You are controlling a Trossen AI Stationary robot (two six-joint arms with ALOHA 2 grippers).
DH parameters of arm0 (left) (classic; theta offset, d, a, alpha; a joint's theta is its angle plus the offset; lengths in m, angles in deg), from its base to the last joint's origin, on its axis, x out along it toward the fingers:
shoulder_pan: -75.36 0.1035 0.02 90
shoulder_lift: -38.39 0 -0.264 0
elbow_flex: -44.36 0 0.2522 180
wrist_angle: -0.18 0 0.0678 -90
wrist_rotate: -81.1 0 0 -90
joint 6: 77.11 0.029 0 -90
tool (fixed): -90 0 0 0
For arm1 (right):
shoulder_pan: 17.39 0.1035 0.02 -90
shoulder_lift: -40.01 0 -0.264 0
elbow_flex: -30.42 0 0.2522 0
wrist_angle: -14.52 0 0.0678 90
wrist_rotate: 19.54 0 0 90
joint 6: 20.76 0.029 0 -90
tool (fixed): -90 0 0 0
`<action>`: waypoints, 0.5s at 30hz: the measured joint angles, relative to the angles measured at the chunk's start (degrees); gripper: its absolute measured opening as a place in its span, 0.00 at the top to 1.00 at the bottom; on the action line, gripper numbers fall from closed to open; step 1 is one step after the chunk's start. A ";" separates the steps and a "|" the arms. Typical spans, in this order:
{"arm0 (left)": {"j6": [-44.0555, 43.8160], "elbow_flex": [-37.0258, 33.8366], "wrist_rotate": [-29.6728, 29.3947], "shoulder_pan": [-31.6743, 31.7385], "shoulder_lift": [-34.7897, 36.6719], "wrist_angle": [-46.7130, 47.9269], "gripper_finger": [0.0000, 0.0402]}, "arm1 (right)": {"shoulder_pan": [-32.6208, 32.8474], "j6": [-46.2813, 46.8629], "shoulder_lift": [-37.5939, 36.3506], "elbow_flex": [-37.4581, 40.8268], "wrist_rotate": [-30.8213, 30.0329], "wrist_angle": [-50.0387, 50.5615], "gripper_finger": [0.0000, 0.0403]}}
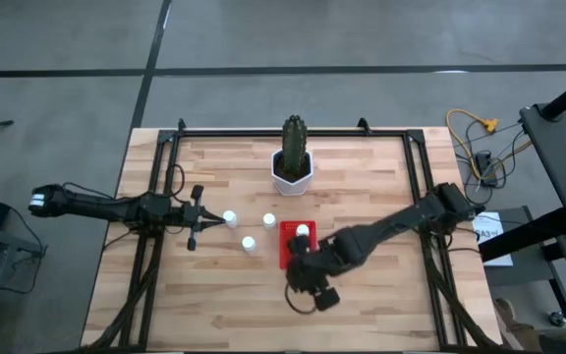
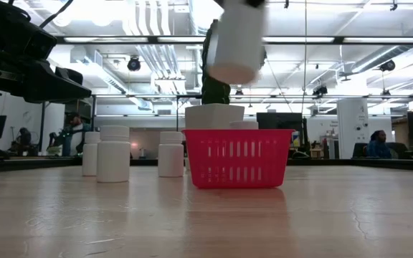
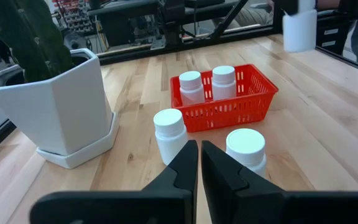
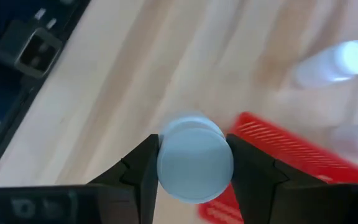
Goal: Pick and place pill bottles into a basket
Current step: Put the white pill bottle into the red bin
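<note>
Gripping a smooth white cylindrical pill bottle (image 4: 194, 158) between part-open fingers, the right gripper (image 4: 194, 163) hung over the slatted red plastic basket (image 2: 237, 158); the left gripper (image 3: 199, 163) rested closed, empty, above the wooden table (image 1: 381, 295).

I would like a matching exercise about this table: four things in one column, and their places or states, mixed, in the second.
Things:
1. right gripper
2. left gripper
3. cactus pot
4. basket

States:
a. shut, holding nothing
b. red, with two pill bottles inside
c. white, behind the basket
d. shut on a pill bottle in the air

Pairs: 1-d, 2-a, 3-c, 4-b
</note>
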 joint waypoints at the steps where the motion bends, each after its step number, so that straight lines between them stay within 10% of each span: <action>1: 0.00 0.00 0.02 0.00 0.00 0.00 0.99 | -0.97 0.00 -0.02 -0.66 0.00 0.02 0.64; 15: 0.44 0.00 0.00 0.00 0.00 0.00 0.99 | -14.69 -3.59 -0.07 -3.05 3.46 3.84 0.64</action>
